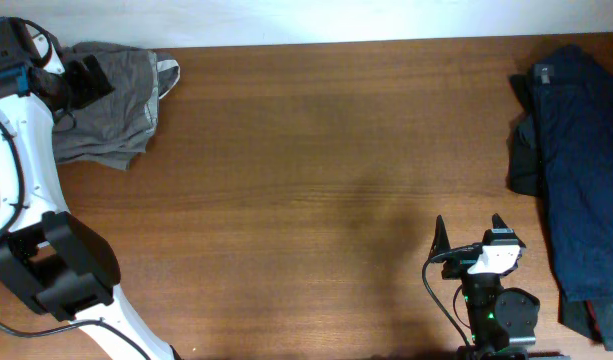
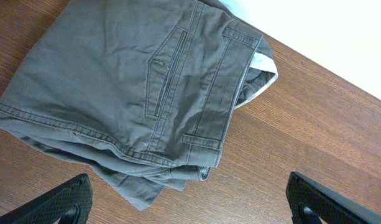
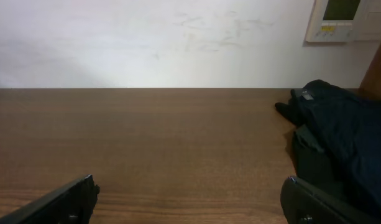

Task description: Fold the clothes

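The olive-grey shorts (image 1: 111, 100) lie folded at the table's far left corner; in the left wrist view (image 2: 128, 87) their back pocket and pale waistband lining show. My left gripper (image 1: 81, 78) hovers over the shorts, open and empty, its fingertips (image 2: 190, 202) wide apart above the fabric's edge. Dark navy-blue garments (image 1: 576, 150) lie heaped at the right edge and also show in the right wrist view (image 3: 345, 130). My right gripper (image 1: 469, 232) is open and empty near the front edge, left of the navy heap, its fingertips (image 3: 190, 199) spread wide.
The brown wooden table (image 1: 326, 170) stretches between the two piles. A pale wall (image 3: 153, 37) runs behind the far edge, with a wall panel (image 3: 342, 18) at the upper right.
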